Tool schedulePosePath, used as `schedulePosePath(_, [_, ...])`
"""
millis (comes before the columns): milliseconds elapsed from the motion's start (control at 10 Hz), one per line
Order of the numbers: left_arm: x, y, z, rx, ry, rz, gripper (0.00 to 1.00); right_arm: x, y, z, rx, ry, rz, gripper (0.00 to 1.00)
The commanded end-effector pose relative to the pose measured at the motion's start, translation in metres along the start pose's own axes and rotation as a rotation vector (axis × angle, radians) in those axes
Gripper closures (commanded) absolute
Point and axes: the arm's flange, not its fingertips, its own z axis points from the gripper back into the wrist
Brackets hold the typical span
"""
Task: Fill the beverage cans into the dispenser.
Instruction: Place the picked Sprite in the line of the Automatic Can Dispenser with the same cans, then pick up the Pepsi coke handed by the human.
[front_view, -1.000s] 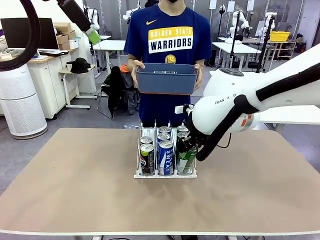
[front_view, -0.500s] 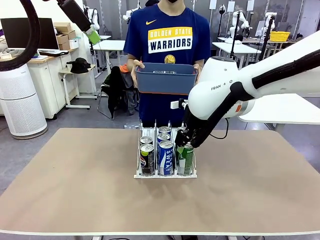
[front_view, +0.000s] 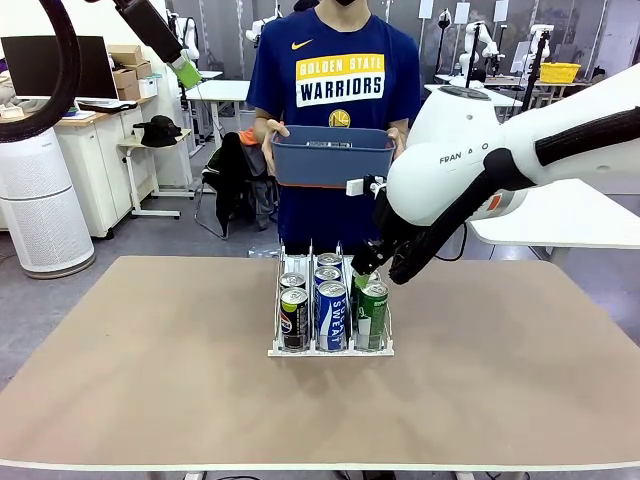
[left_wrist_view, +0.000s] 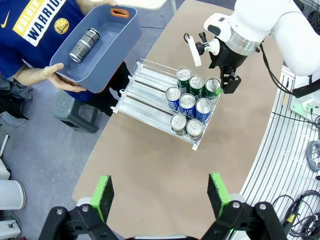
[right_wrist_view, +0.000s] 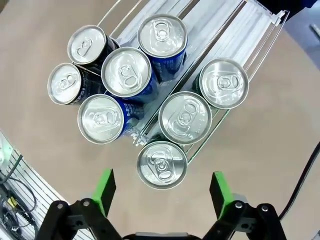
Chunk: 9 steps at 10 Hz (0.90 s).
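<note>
The dispenser (front_view: 283, 349) stands mid-table with several beverage cans upright in its three lanes: two black ones (front_view: 294, 320) on the left, three blue ones (front_view: 331, 315) in the middle, three green ones (front_view: 373, 315) on the right. My right gripper (front_view: 364, 272) hangs open just above the right lane, holding nothing. Looking down from the right wrist, its fingers (right_wrist_view: 162, 192) straddle the air over the front green can (right_wrist_view: 162, 164). My left gripper (left_wrist_view: 161, 195) is open, high above the table, looking down on the dispenser (left_wrist_view: 145, 97) and on the right gripper (left_wrist_view: 226, 86).
A person at the far edge holds a blue-grey bin (front_view: 333, 158) with both hands; one black can (left_wrist_view: 83, 44) lies in that bin (left_wrist_view: 107, 55). Bare tabletop (front_view: 150, 380) surrounds the rack on all sides but the far one.
The right gripper let go of the front green can in the right lane, opened, and rose up from it. The left arm stayed still.
</note>
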Motion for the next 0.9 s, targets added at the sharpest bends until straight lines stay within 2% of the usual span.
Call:
schedulePosePath(0, [-0.002,0.0,0.001,-0.006,0.005,-0.001,0.0,0.003,-0.001,-0.011,0.008,0.021,0.0,0.0])
schedulePosePath(700, [-0.002,0.0,0.001,-0.006,0.005,-0.001,0.0,0.0,-0.001,-0.011,0.007,0.02,-0.003,0.0])
schedulePosePath(800, [-0.002,0.0,0.001,-0.006,0.005,-0.001,0.0,-0.006,0.001,0.008,0.027,-0.037,0.068,0.0])
